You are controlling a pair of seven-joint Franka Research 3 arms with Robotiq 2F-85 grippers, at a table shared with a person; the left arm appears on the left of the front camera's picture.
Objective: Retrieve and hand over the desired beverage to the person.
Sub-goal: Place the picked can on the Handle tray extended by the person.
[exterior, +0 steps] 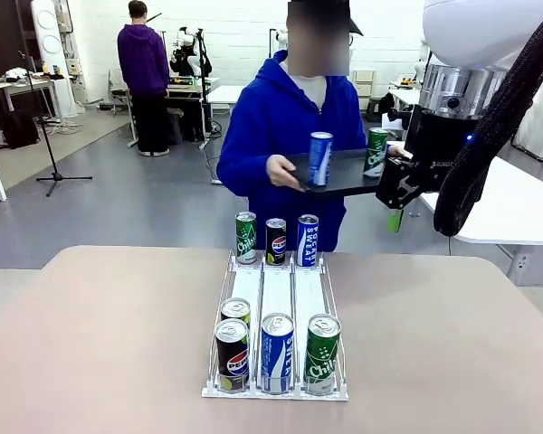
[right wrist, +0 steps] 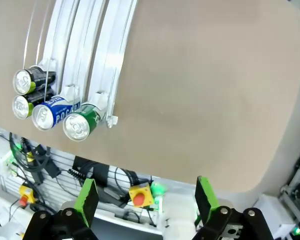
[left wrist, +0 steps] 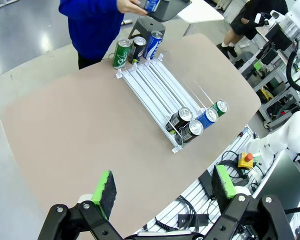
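The person in the bright blue hoodie stands at the far side holding a black tray. On it stand a blue can and a green can. On the table, a white rack holds three cans at its far end: green, black Pepsi and blue Pocari Sweat. Several more cans stand at its near end. My right gripper hangs high at the right, open and empty. My left gripper is open, high above the near table edge.
The tan table has bare room on both sides of the rack. A white table stands behind at the right. Red stop buttons sit below the near edge. A person in purple stands far back left.
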